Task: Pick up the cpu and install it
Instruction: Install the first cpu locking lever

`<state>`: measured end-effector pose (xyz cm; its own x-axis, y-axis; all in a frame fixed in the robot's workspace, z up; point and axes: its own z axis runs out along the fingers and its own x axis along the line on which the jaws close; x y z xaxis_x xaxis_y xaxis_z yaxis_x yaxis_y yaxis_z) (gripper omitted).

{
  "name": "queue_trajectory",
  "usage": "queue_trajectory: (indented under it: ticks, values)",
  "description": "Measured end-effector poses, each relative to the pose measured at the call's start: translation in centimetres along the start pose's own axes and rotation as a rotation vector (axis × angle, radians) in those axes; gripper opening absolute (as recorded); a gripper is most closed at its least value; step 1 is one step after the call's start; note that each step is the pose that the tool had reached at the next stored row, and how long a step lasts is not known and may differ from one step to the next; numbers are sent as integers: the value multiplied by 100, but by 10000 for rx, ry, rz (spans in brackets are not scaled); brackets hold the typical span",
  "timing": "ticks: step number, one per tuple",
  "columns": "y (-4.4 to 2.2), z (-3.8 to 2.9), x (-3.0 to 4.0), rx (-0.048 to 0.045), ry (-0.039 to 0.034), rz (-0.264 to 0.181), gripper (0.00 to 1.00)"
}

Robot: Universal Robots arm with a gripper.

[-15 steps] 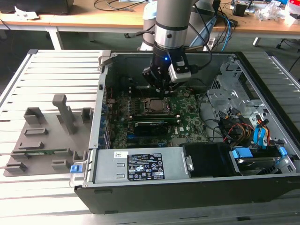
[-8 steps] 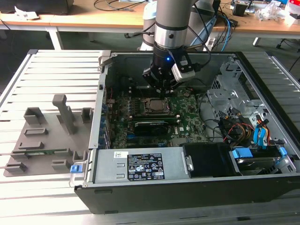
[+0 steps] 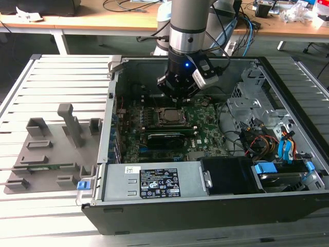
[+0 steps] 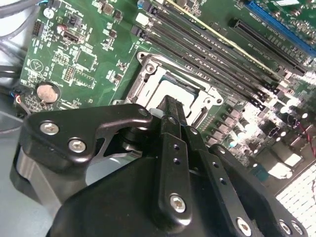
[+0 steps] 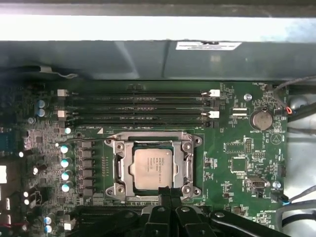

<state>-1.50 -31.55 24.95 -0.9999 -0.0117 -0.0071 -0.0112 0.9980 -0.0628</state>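
First wrist view: the cpu point(image 5: 152, 168) is seen lying flat inside the socket point(image 5: 154, 166), directly beneath and just ahead of the gripper point(image 5: 166, 198). It is judged to be seated already, because its edges are enclosed evenly by the metal frame and no tilt can be noticed. The two black fingers are pressed together with no gap visible between them, and nothing is pinched; their tips are held just above the near edge of the socket, apparently clear of the chip.

A pale, matte silver top with a thin darker rim is shown by the chip, which is square and thin. The socket frame is made of dull stamped steel with screws at its corners. Around it the green motherboard point(image 5: 237, 158) is spread, with long dark memory slots point(image 5: 138, 106) placed beyond the socket, away from the gripper. In the exterior view the arm point(image 3: 188, 25) is lowered vertically into the open computer case point(image 3: 216, 206), so that the socket can be reached from above.
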Motion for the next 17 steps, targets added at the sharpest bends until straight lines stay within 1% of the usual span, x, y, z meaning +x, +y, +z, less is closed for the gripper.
queue_trajectory:
  ticks: [2,4,7,10,15,17]
  values:
    - [0,0,0,-1,-18,-277,11]
    - [0,0,0,-2,-28,-442,11]
    - [0,0,0,-7,-64,-1020,11]
    - [0,0,0,-10,-94,-1482,11]
    - [0,0,0,-10,-94,-1491,11]
    - [-1,-1,1,-1,-83,-1329,11]
